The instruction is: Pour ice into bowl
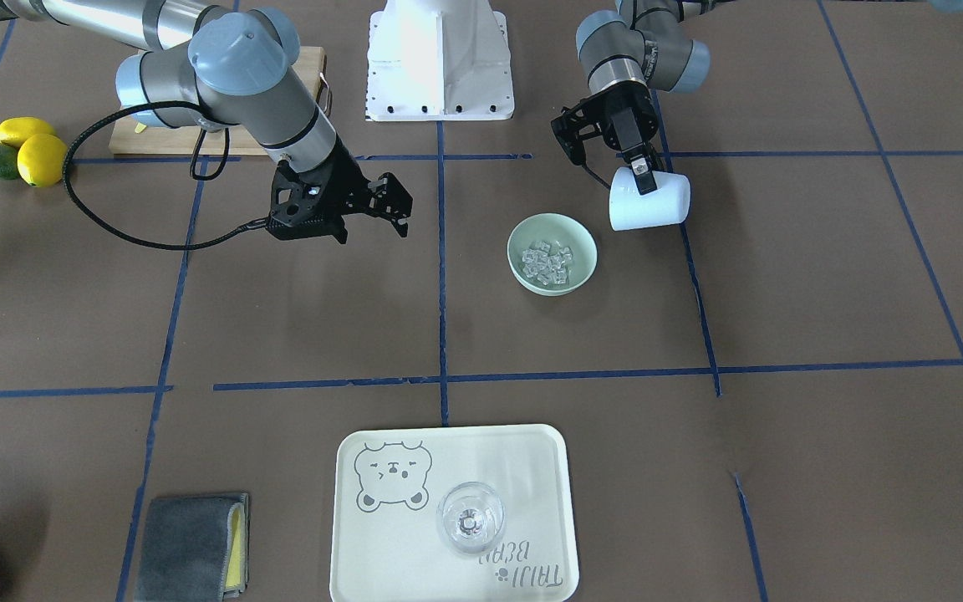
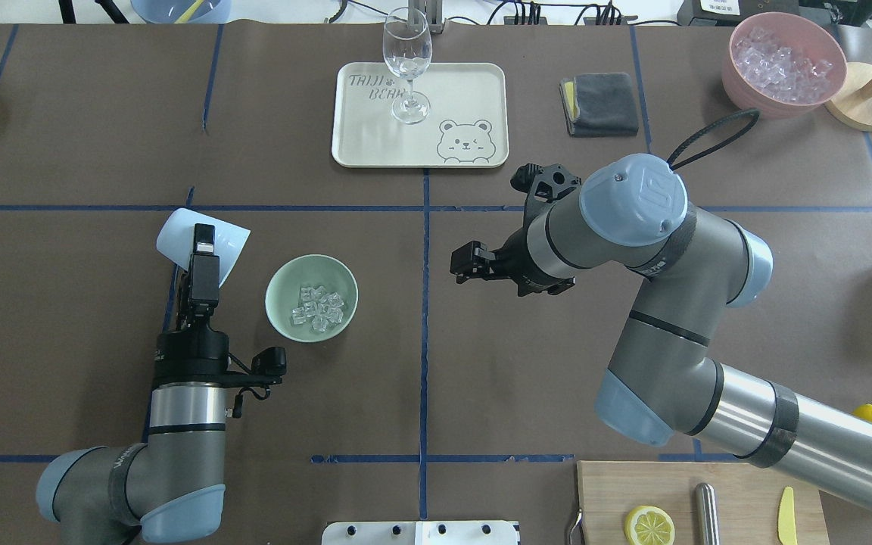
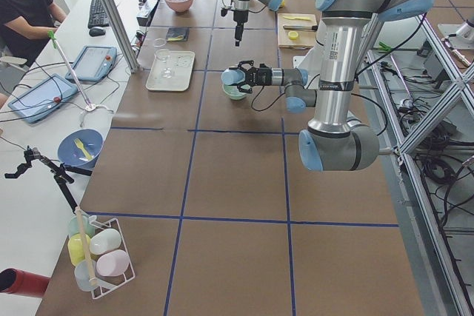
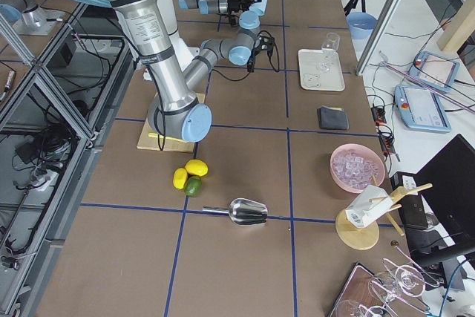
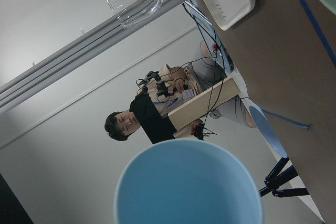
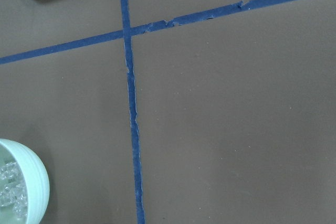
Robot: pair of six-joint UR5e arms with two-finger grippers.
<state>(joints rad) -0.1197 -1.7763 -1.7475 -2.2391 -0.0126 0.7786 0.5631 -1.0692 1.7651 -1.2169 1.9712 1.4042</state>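
The pale mint-green bowl (image 2: 278, 291) stands on the brown table with the ice (image 2: 318, 307) lying inside it as a small heap of clear cubes. My left gripper (image 2: 202, 250) is shut around the body of a light blue cup (image 2: 177, 236), which is tipped on its side just left of the bowl, above the table. From across the table the cup (image 1: 657, 205) hangs to the right of the bowl (image 1: 583, 251), and the ice (image 1: 548, 261) shows in it. My right gripper (image 2: 468, 262) hovers open and empty to the bowl's right.
A cream tray (image 2: 375, 144) with a wine glass (image 2: 407, 68) stands beyond the bowl. Further right are a grey cloth (image 2: 599, 103) and a pink container of ice (image 2: 783, 66). A cutting board (image 2: 739, 492) lies near the robot's base, lemons (image 1: 30, 150) beside it.
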